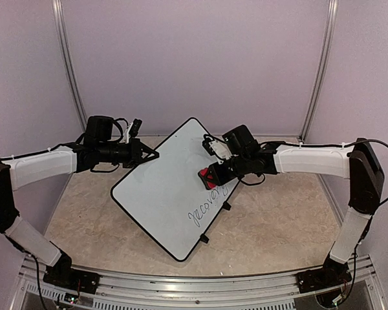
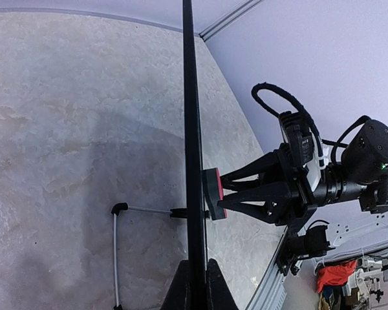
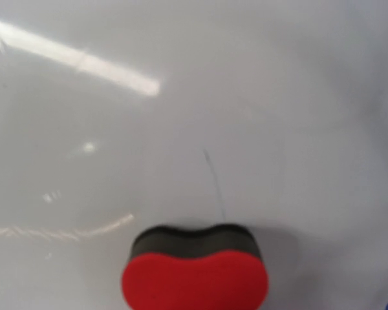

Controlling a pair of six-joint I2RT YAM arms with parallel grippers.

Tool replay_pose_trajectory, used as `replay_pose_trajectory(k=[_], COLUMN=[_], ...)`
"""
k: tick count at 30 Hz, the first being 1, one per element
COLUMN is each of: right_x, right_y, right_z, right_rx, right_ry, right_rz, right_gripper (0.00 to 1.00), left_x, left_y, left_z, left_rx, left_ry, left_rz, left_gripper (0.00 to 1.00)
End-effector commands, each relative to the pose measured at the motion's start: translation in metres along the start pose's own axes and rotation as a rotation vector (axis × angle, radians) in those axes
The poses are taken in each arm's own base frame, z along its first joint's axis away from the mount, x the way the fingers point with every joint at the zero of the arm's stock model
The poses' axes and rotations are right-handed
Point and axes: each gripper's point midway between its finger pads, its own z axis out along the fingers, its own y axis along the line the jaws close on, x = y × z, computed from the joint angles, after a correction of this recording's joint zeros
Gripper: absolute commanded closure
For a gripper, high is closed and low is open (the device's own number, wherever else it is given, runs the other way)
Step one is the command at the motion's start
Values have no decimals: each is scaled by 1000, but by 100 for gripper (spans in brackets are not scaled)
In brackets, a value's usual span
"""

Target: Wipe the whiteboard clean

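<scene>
The whiteboard [image 1: 161, 194] stands tilted on the table, with dark handwriting [image 1: 205, 212] near its lower right edge. My left gripper [image 1: 152, 155] is shut on the board's upper left rim. In the left wrist view the board [image 2: 193, 97] is edge-on, with my left gripper [image 2: 195, 268] closed on either side of it. My right gripper [image 1: 212, 174] is shut on a red eraser [image 1: 205, 178] and presses its black pad flat on the board face, as the left wrist view shows [image 2: 213, 194]. The right wrist view shows the eraser [image 3: 194, 274], white board [image 3: 181, 97] and a thin dark stroke [image 3: 213, 184]; its fingers are hidden.
A wire stand leg [image 2: 115, 245] sticks out behind the board onto the beige table [image 1: 278, 219]. Purple walls with metal posts [image 1: 318, 71] close the back and sides. A metal rail [image 1: 194, 290] runs along the near edge.
</scene>
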Motion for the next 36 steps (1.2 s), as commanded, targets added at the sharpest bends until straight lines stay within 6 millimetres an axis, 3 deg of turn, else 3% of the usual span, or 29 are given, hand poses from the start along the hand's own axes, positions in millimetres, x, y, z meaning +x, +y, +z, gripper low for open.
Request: replay_pose_trajectory(k=[1, 6, 13, 19, 23, 28, 36], right_x=[15, 55, 54, 40, 53, 70, 107], right_y=[0, 1, -4, 42, 77, 98, 73], right_z=[5, -3, -10, -15, -11, -16, -11], right_rx=[-15, -23, 24, -121, -150, -168, -51], right_ry=[33, 89, 86, 33, 60, 73, 173], right_rz=[2, 22, 12, -68, -185, -261, -282], right_gripper=[79, 79, 79, 79, 79, 79, 79], left_x=[-7, -7, -7, -8, -9, -9, -8], left_y=[-8, -7, -4, -1, 1, 1, 1], left_z=[-4, -4, -4, -4, -4, -4, -3], left_rx=[29, 28, 19, 0, -8, -7, 4], left_ry=[-36, -38, -41, -46, -51, -54, -50], left_rz=[97, 90, 85, 82, 78, 77, 72], left_gripper=[100, 100, 100, 100, 100, 100, 100])
